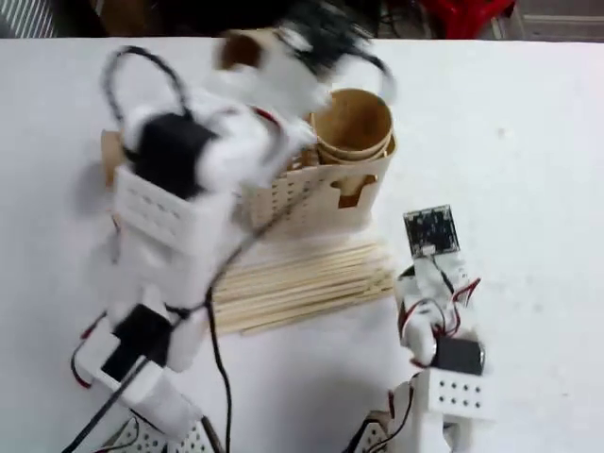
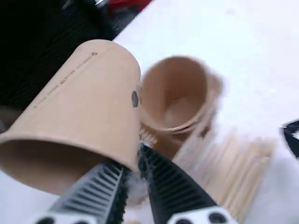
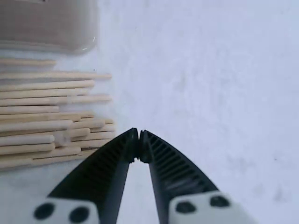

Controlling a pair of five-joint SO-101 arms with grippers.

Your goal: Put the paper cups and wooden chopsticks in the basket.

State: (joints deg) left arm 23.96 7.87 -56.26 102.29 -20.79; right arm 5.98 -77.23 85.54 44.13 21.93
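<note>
Left arm (image 1: 179, 179) raised and stretched forward, left gripper (image 2: 134, 161) pinched on the wall of a paper cup (image 2: 79, 116), right arm (image 1: 444, 363) folded low, right gripper (image 3: 138, 140) closed, tips touching.

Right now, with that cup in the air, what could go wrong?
The left end effector pinches the cup only by its rim, tilted, so it may slip. Coming down, it could bump the stacked cups in the basket. A dropped cup might scatter the chopsticks beside the basket.
</note>
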